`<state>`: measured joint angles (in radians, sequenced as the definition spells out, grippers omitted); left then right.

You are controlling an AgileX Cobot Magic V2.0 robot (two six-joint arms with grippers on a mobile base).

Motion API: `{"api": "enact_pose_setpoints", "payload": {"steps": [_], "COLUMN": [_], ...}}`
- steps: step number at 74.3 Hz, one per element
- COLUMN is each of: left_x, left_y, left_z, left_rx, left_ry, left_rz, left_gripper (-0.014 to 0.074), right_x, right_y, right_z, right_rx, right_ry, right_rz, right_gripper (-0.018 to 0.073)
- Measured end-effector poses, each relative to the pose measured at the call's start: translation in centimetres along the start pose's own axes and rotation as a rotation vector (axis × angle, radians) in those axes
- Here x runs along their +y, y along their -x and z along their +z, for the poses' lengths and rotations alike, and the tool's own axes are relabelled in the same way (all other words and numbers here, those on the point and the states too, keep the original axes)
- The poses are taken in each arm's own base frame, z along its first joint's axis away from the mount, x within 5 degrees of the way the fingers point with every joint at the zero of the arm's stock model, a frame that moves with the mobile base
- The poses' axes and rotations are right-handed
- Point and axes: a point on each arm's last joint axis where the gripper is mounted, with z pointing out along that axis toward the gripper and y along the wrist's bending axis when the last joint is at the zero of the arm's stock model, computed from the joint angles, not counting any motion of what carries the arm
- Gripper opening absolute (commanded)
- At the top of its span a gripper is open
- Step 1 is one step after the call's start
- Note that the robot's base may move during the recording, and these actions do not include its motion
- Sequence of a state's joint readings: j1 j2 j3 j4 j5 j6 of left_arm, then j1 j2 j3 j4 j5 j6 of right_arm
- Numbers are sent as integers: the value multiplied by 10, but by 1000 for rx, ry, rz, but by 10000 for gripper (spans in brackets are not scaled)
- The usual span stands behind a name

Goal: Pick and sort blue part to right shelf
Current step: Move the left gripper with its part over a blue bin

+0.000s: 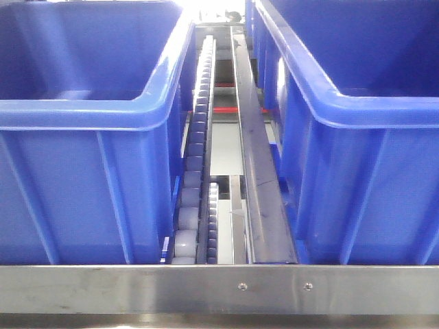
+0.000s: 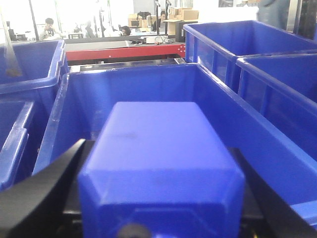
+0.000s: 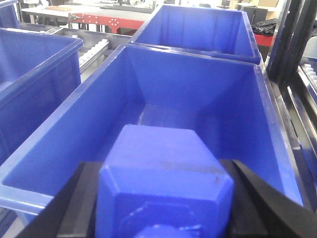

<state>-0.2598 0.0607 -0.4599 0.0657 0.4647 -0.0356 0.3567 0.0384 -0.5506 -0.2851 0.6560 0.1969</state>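
Observation:
In the left wrist view my left gripper (image 2: 157, 148) is shut on a blue part (image 2: 161, 168), a blocky blue piece held between the black fingers (image 2: 42, 196). It hangs over a big blue bin (image 2: 74, 94). In the right wrist view my right gripper (image 3: 159, 166) is shut on another blue part (image 3: 166, 186), over the near end of a big blue bin (image 3: 208, 94). The front view shows the right shelf: a flat steel front rail (image 1: 137, 288) with two screws, a pale roller track (image 1: 195, 157) and a steel divider (image 1: 257, 171). Neither gripper shows there.
Big blue bins stand left (image 1: 82, 157) and right (image 1: 370, 157) of the track. More blue bins lie around each gripper (image 2: 277, 44) (image 3: 203, 25) (image 3: 29, 69). A red frame (image 2: 124, 51) and people are far behind. A dark post (image 3: 287, 44) stands at right.

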Motion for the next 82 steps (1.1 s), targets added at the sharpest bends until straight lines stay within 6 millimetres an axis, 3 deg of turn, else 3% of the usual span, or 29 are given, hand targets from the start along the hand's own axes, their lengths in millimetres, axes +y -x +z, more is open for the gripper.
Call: {"api": "enact_pose_setpoints", "payload": {"steps": [61, 71, 82], "left_x": [0, 0, -1], "left_y": [1, 16, 43], "left_z": [0, 5, 37], "left_rx": [-15, -77, 8], "left_ry": [-2, -6, -11], "left_rz": [-3, -5, -9], "left_gripper": [314, 314, 314], "right_x": [0, 0, 0], "right_y": [0, 0, 0], "right_z": [0, 0, 0], "right_rx": [0, 0, 0], "right_ry": [0, 0, 0], "right_rz": [0, 0, 0], "right_gripper": [336, 336, 336]}}
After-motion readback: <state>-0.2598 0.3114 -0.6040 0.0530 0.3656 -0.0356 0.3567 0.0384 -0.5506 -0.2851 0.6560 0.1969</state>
